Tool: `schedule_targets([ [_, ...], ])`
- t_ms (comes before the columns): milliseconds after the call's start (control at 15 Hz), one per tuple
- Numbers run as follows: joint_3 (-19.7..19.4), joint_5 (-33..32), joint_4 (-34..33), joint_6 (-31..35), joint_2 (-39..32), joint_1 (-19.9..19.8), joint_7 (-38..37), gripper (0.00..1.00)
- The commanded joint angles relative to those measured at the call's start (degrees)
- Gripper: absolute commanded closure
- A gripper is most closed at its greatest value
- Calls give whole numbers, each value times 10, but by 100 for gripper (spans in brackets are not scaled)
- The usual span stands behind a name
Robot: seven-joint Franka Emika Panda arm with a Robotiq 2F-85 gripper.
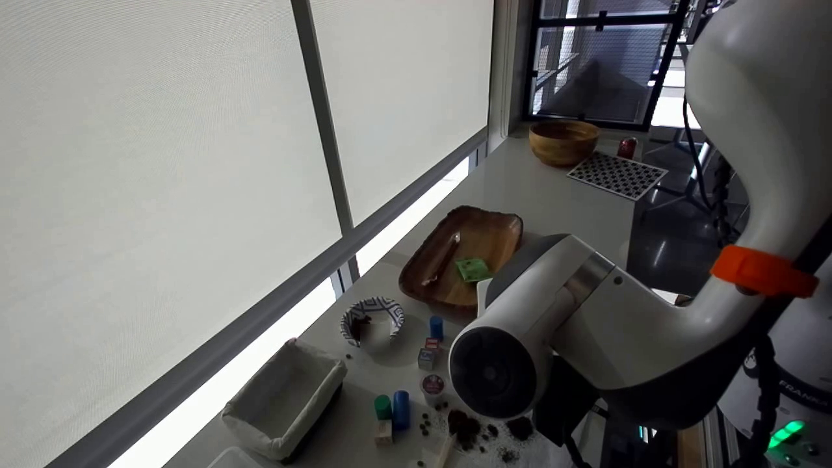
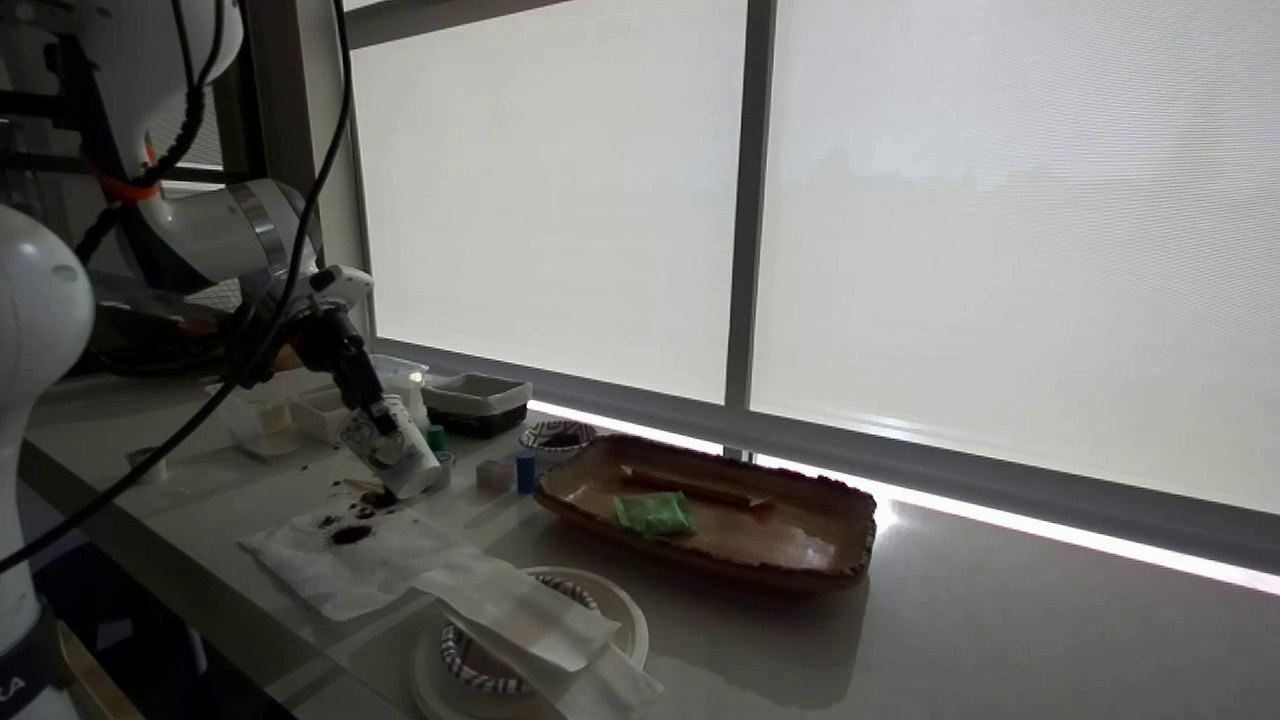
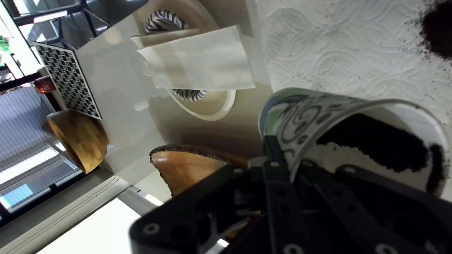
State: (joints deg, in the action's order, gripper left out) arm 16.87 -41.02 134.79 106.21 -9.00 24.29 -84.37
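Askew in the grip: a patterned cup

The gripper pinches the cup's wall near the rim, lower right of the wrist view; dark grounds lie inside. Above spreads a white paper towel; part of a wooden tray shows low, left of centre.

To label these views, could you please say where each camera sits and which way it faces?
An exterior view: above the counter, facing along it; arm shows.
An exterior view: beside the arm, facing the blinds; gripper also shows.
Wrist view: behind the fingers, which show, facing the cup.
Both exterior views share the wooden tray.
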Motion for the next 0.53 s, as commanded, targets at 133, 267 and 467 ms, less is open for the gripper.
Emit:
schedule_targets([
  [133,6,0,-1,-2,-2,-6,0,98],
  [267,6,0,-1,-2,-2,-6,0,99],
  [467,-1,15,40,120,42,-31,6,99],
])
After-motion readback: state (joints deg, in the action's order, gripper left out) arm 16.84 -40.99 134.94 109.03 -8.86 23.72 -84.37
